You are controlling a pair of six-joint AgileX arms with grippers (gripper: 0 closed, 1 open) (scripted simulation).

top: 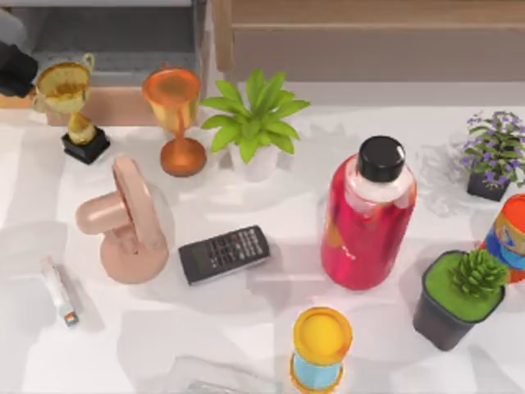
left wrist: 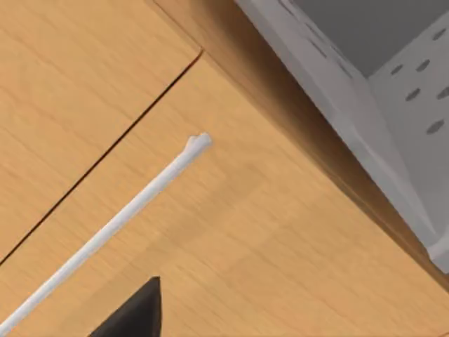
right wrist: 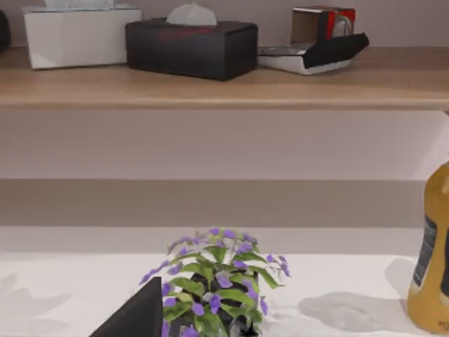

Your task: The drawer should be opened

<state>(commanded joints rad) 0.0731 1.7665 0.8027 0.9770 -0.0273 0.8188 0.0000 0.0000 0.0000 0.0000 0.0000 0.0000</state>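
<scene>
The drawer shows as a narrow orange-tan sliver at the table's far left back edge, below my left arm's dark gripper. In the left wrist view its wood front sits very close, crossed by a thin white bar handle. A dark seam runs beside the panel. One black fingertip of my left gripper pokes in just short of the handle, not touching it. Grey perforated walls lie past the panel's edge. My right gripper's black fingertip hangs still near a purple-flowered plant.
Just right of the drawer are a gold trophy and an orange goblet. Behind them is a grey-lined compartment. Farther out are a pink stand, a calculator, a leafy plant and a red bottle.
</scene>
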